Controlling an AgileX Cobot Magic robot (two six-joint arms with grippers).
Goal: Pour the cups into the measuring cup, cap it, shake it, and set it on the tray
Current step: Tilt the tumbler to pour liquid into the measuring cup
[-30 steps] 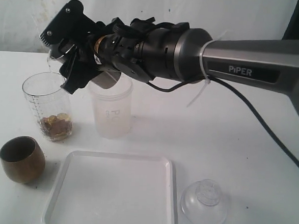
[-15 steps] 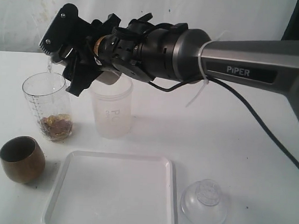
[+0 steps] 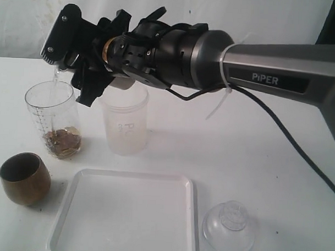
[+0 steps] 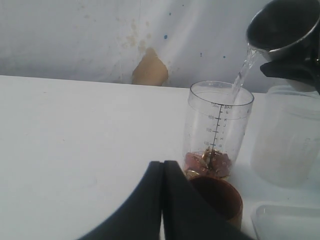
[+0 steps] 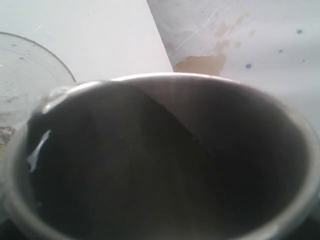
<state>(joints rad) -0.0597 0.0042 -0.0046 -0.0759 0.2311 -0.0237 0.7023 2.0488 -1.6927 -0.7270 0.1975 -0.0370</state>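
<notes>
Nearest me, the white tray (image 3: pixel 126 212) lies flat on the white table (image 3: pixel 254 161). A clear domed lid (image 3: pixel 229 228) sits just beside its right edge. Off the tray's left corner the brown-gold cup (image 3: pixel 24 178) stands upright, mouth open to the ceiling and apart from the tray.

The left gripper (image 4: pixel 162 195) is held nearly level, well above the table, on this near side. Its two dark fingers are pressed flat together with nothing between them, and the brown-gold cup shows just past their tips.

Further back the measuring cup (image 3: pixel 52 119) stands upright on the table, its printed scale facing the room. A small heap of brownish-gold bits (image 3: pixel 62 141) lies at its bottom. Beside it on the right, not touching, is the frosted tumbler (image 3: pixel 125 124), also upright.

Above these two, the right gripper (image 3: pixel 76 59) reaches across from the right on its long grey arm (image 3: pixel 279 77). Its fingers are clamped around the steel tumbler (image 4: pixel 285 27), which is tipped well over. A thin stream of clear liquid (image 4: pixel 241 75) falls from the tumbler's lip into the measuring cup's open mouth.

Behind it all is a stained white wall (image 4: pixel 150 70).
</notes>
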